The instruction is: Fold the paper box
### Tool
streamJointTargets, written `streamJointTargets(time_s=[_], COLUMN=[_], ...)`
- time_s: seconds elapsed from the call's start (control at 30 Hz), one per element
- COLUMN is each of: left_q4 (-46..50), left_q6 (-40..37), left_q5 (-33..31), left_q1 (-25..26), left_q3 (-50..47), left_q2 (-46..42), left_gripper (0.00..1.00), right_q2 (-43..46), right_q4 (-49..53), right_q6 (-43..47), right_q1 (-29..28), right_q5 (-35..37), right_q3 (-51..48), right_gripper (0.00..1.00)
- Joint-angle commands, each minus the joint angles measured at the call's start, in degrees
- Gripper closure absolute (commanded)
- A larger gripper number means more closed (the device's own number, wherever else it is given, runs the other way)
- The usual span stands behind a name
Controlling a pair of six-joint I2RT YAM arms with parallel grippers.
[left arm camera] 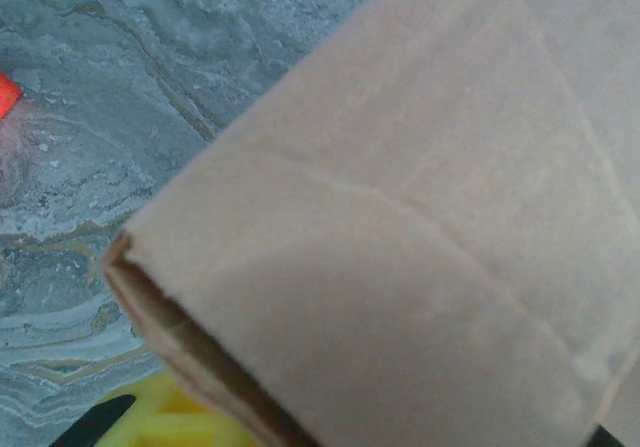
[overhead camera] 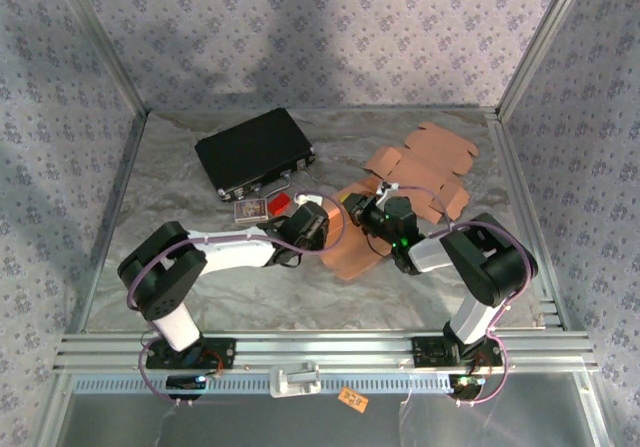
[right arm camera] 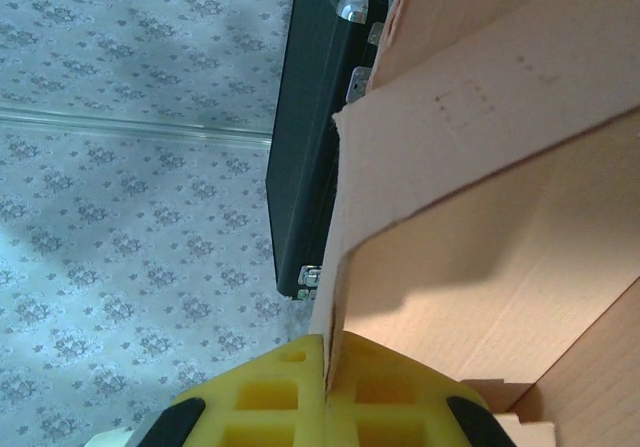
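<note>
Brown cardboard: the paper box (overhead camera: 345,252) sits half-raised on the grey marbled table (overhead camera: 200,287), directly between the two sets of fingers. From above, its long axis seems to run from the far side back toward the arm bases, leaning slightly to the right. I can't read the exact outline under the wrists.

Right gripper (right arm camera: 325,372): the yellow pads (right arm camera: 262,399) are pressed together on the edge of one upright panel. That panel rises straight out from the fingertips, and the inside of the box opens to the right of them. The black case (right arm camera: 310,147) lies beyond the fingers, past the panel's edge.

Left gripper (overhead camera: 318,222): a folded, double-layer wall of the box lies across the wrist view, with one yellow pad (left arm camera: 175,425) showing just under its corner. The other finger is hidden, so I cannot tell whether these fingers are clamping or only resting against the wall.

Arms: the left elbow is raised at the left and its forearm reaches right toward the centre. The right elbow is raised at the right and its forearm reaches left. The wrists meet close together over the box.

A spare flat blank (overhead camera: 425,162) lies beyond the right fingers.
</note>
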State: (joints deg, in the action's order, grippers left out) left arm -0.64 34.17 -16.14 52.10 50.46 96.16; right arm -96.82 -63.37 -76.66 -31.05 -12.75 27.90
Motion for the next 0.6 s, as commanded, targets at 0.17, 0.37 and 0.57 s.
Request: streamJointTargets(time_s=[0.17, 0.37, 0.57], left_q4=[3.5, 6.2, 12.8], left_q6=[2.8, 4.2, 4.9], left_q5=[-6.5, -9.1, -13.0], left_q1=[0.9, 1.2, 1.8], left_q3=[4.8, 6.7, 10.7], left_q2=[3.3, 4.5, 5.4], left_gripper=[0.85, 0.95, 1.00], right_q2=[-1.6, -0.4, 3.4], right_q4=[2.4, 4.9, 10.4], right_q6=[-1.8, -2.9, -4.0], right_q1=[-1.7, -2.3, -2.7], right_q5=[2.9, 4.4, 7.2], right_q3=[0.4, 1.4, 2.2], right_gripper=[1.00, 1.00, 0.85])
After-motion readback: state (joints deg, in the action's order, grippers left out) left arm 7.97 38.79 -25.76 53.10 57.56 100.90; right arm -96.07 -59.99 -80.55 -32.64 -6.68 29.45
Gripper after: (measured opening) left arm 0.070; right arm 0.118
